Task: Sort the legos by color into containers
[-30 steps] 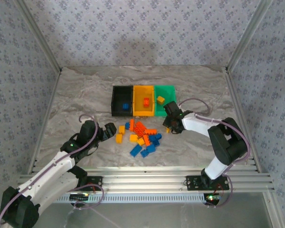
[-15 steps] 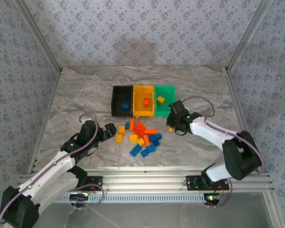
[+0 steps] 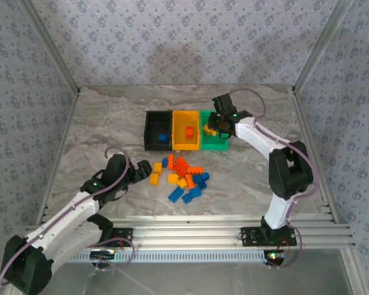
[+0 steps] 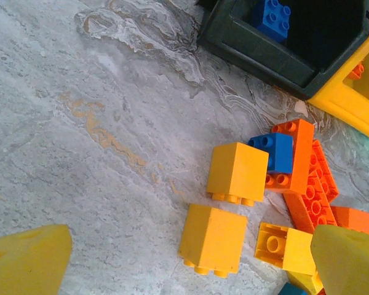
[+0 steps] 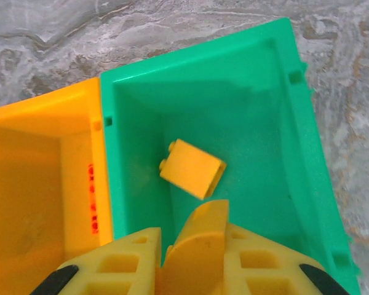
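Right jaws [image 3: 216, 125] hang over the green bin [image 3: 214, 145], the 3 o'clock end of the row of three. From the wrist, they are drawn in tight on a yellow-orange brick [image 5: 195, 236], pinched between the two fingers above the bin floor. Just past it at 12 o'clock, a loose yellow brick [image 5: 192, 169] lies tilted on the green floor.

Next door at 9 o'clock, the yellow-orange bin [image 3: 186, 147] holds one red-orange brick [image 3: 189, 131]. The black bin [image 3: 158, 147] at the far 9 o'clock end has a blue brick [image 3: 162, 137] inside.

Down on the marble worktop [image 3: 111, 123], the rest of the legos [image 3: 184, 177] sit in a loose heap at 6 o'clock of the bins, blue, red-orange and yellow mixed together.

Over on the other side, the left jaws [image 3: 137, 172] wait at 9 o'clock of that heap, spread wide with nothing in them. The wrist camera shows a few yellow bricks on the stone between the fingertips [image 4: 24, 261], and the black bin at 1 o'clock.
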